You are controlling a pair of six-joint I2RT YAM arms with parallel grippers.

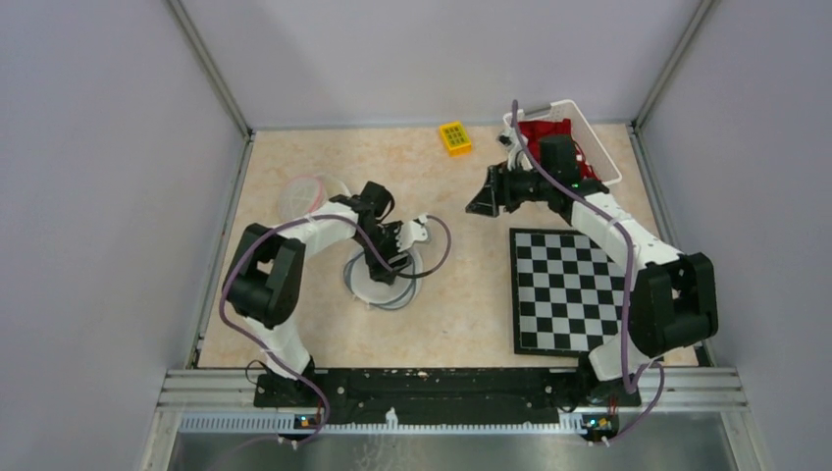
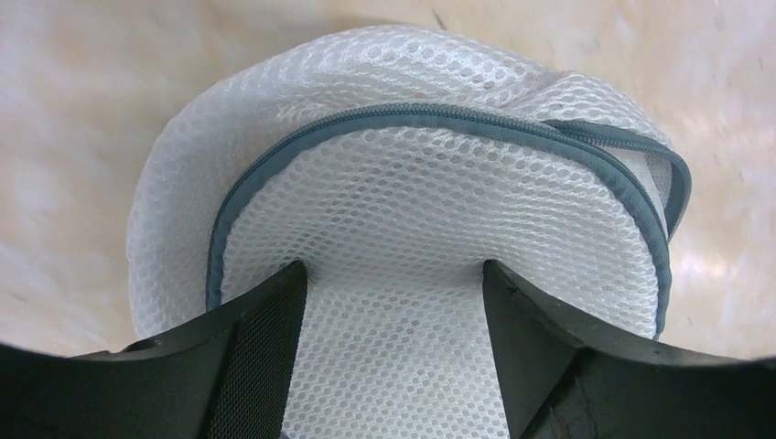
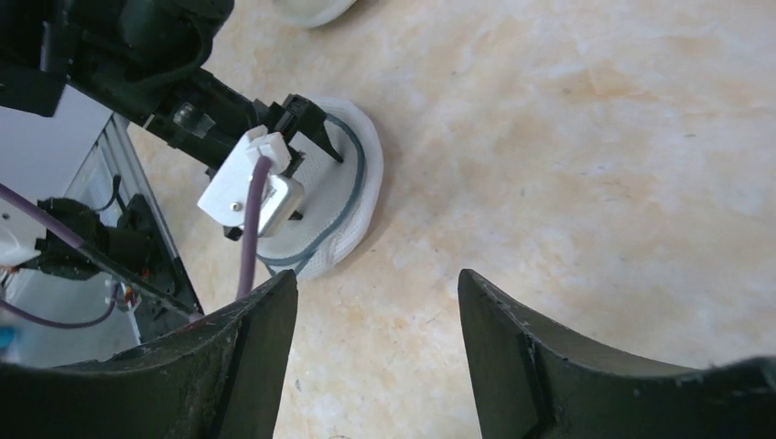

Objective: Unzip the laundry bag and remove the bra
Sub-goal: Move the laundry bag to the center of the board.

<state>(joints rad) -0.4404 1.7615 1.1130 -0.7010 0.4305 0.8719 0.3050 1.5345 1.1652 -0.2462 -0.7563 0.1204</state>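
The laundry bag (image 1: 390,294) is a round white mesh pouch edged with a grey zipper (image 2: 439,114), lying flat on the table left of centre. At the right of the left wrist view the zipper tapes part a little. My left gripper (image 2: 393,274) is open and straddles the bag's top, both fingertips (image 2: 285,279) denting the mesh. In the top view it (image 1: 381,260) sits right over the bag. My right gripper (image 3: 377,283) is open above bare table, nothing between its fingers; in the top view it (image 1: 484,201) hangs right of the bag (image 3: 352,183). No bra shows in the bag.
A pale round item with a pink edge (image 1: 309,193) lies behind and left of the bag; I cannot tell what it is. At the back are a yellow block (image 1: 454,137) and a white basket (image 1: 594,147) with red contents. A checkerboard mat (image 1: 569,289) lies at the right.
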